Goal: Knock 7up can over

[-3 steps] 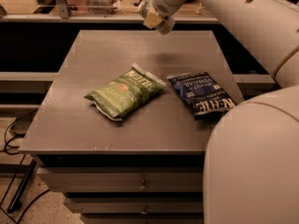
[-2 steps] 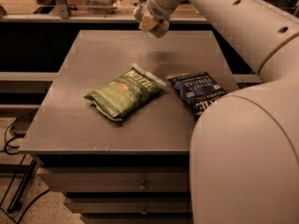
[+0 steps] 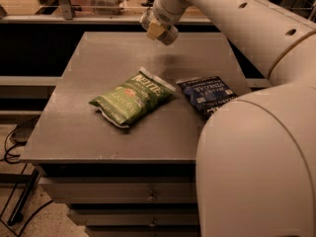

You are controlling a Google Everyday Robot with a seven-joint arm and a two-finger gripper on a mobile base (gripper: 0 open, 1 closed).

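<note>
**Item: knock-over task, status not yet shown as done.**

- Hand [image 3: 159,27]: pale, at the end of the white robot arm [image 3: 256,172], hanging above the table beyond the green bag, over the far edge. It is pressed together; cannot tell whether it is pinching anything.
- 7up can: not made out anywhere on the table, standing or fallen. If it is present, it is probably at or behind the hand, beyond the green bag.
- Crinkled green chip bag [image 3: 132,97]: lies flat near the middle of the grey flat-topped table [image 3: 74,132].
- Dark blue chip bag [image 3: 206,94]: lies flat just right of the green bag. Its near corner is covered by the arm's casing.
- Progress, as a judgement: a toppled can is not in evidence, so the knock may remain to be done.
- Change from the earlier frames: the hand sits slightly lower, towards the green bag. The arm's casing has swung in and now hides part of the blue bag. Neither bag has moved.
</note>
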